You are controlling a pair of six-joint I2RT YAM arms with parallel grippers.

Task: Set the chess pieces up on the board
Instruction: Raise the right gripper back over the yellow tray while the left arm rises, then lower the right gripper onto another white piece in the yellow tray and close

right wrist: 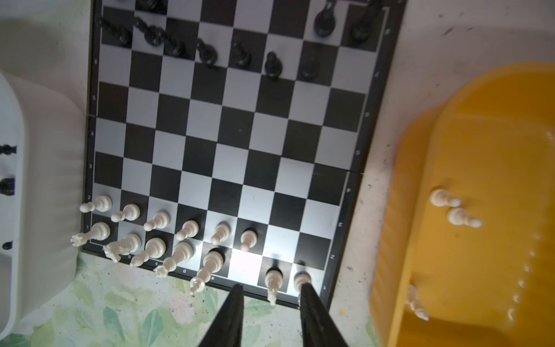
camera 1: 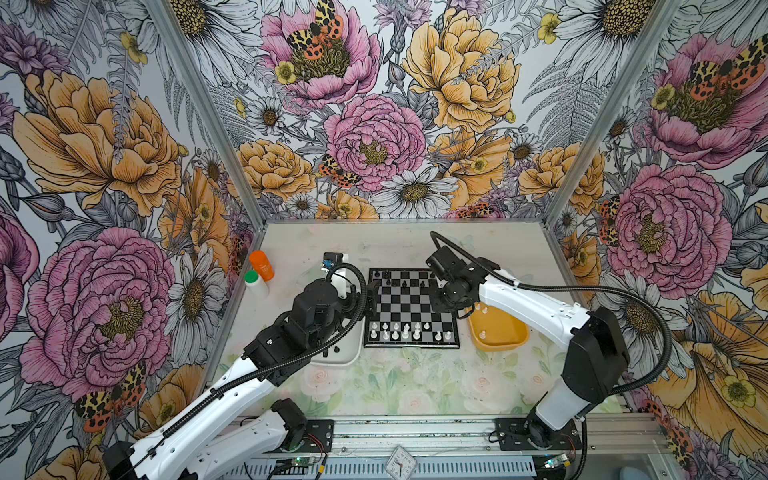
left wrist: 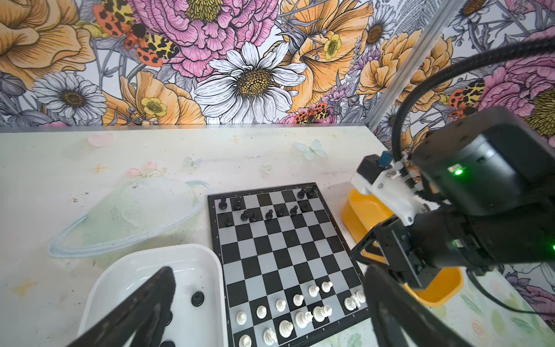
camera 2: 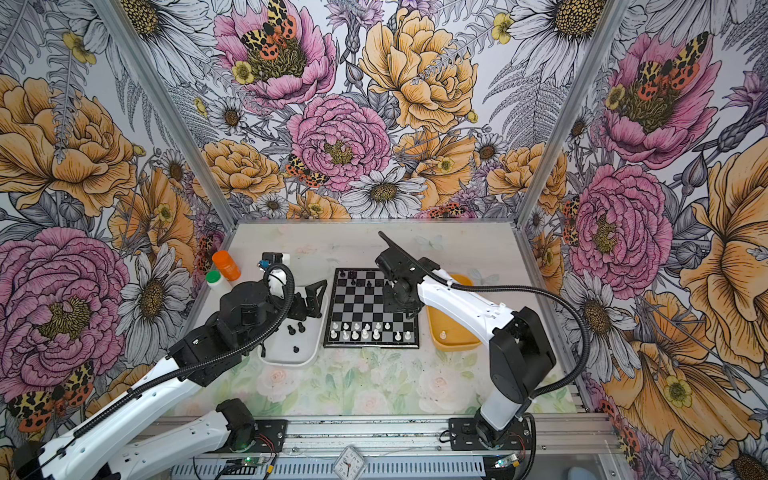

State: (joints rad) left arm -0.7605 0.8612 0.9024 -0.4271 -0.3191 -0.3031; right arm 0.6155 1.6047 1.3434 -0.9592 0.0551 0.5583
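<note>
Bright, even, diffuse light; shadows short and soft. Both top views sharp centrally, with wide-angle stretch toward the corners. Right wrist view: white glare patch at lower centre on the board [right wrist: 228,144]; yellow tray [right wrist: 480,168] and white tray [right wrist: 45,150] smeared. Left wrist view: left gripper [left wrist: 270,270] dark, defocused.

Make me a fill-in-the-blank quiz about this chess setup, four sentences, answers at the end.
The chess pieces showing in the white tray are ___.
In both top views the yellow tray lies to the ___ of the board.
On the board, the chess pieces nearest the arms' bases are ___.
The white bottle beside the orange bottle has a ___ cap.
Missing words: black, right, white, green.
</note>
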